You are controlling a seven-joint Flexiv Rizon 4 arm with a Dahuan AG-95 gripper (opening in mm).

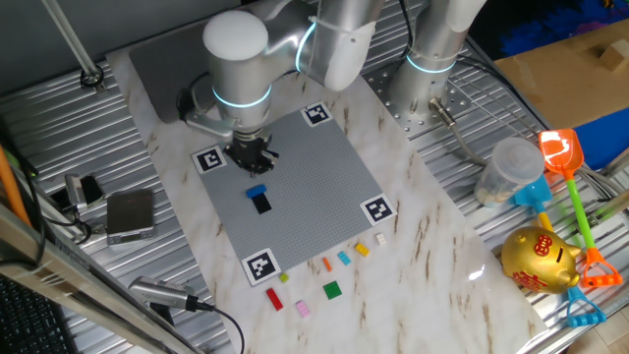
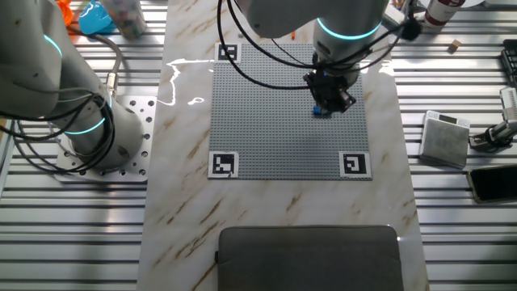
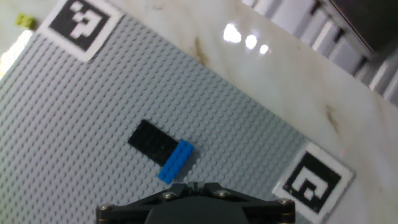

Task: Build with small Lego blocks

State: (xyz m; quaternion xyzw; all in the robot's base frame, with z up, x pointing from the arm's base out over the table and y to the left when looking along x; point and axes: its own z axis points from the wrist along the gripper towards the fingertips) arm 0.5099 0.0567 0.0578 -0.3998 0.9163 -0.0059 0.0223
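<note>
- Broadly, the bench [image 1: 432, 226] is a marble-patterned slab that carries the whole build, with ribbed metal tabling around it on which the clutter lies.
- The grey studded baseplate [image 1: 314, 187] lies flat in the middle of the bench with a black-and-white marker at each corner, probably so the cameras can locate it.
- The gripper [image 1: 252, 155] hangs over the far left part of the baseplate, just beyond the placed bricks; the fingers are closed together, and nothing shows between them.
- To the right sit a gold piggy bank [image 1: 539, 260], a clear jar [image 1: 509, 169] and toy beach tools [image 1: 575, 197], all well apart from the build and not in the way.
- A black brick [image 3: 151, 142] is seated on the baseplate with a blue brick [image 3: 176, 161] touching its end, seemingly the start of the structure.
- The loose small Lego blocks [image 1: 332, 289] wait in a scattered row on the bench just off the baseplate's near edge, within open reach; the red [image 1: 274, 301] and pink [image 1: 303, 309] lie nearest.
</note>
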